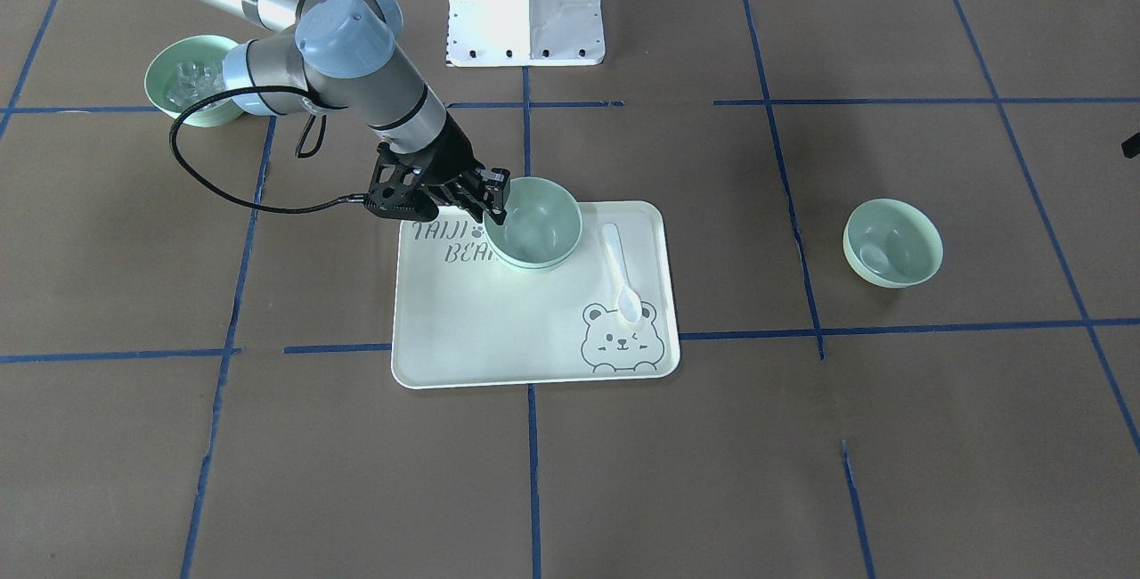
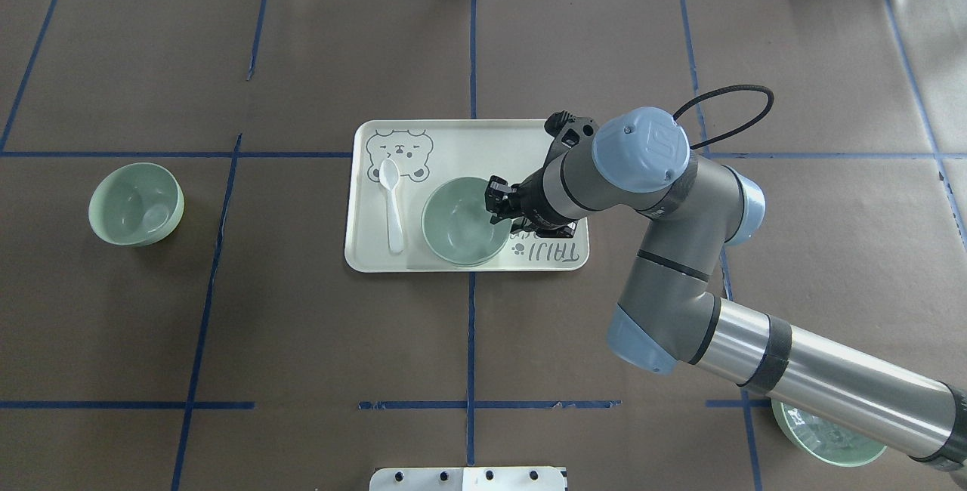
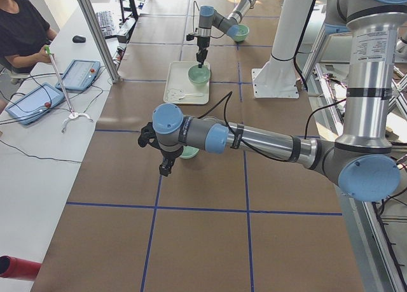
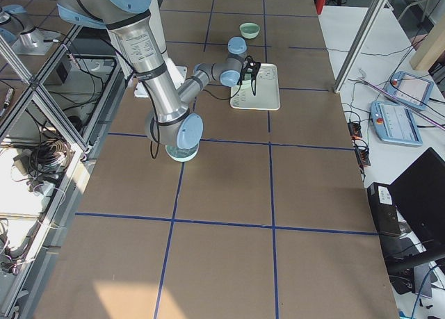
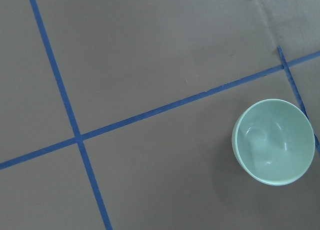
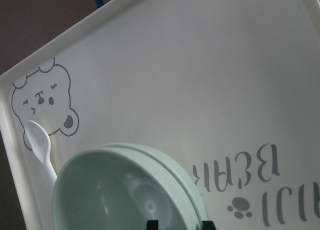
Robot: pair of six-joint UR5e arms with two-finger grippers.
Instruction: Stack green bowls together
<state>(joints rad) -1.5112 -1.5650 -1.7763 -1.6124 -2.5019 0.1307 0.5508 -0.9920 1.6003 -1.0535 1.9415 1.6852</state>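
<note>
Two pale green bowls point(image 1: 534, 224) sit nested on the bear-print tray point(image 1: 499, 330); the upper one rests slightly askew in the lower one, with both rims showing in the right wrist view point(image 6: 125, 190). My right gripper point(image 1: 494, 196) is opening at the upper bowl's rim at the side nearest the robot, one finger inside and one outside. A third green bowl point(image 1: 892, 242) stands alone on the brown table and also shows in the left wrist view point(image 5: 273, 141). My left gripper point(image 3: 166, 168) hovers near it; I cannot tell whether it is open or shut.
A white spoon point(image 1: 621, 272) lies on the tray beside the nested bowls. A green bowl with clear cubes point(image 1: 191, 80) stands under the right arm. The white robot base point(image 1: 525, 0) is at the table's back edge.
</note>
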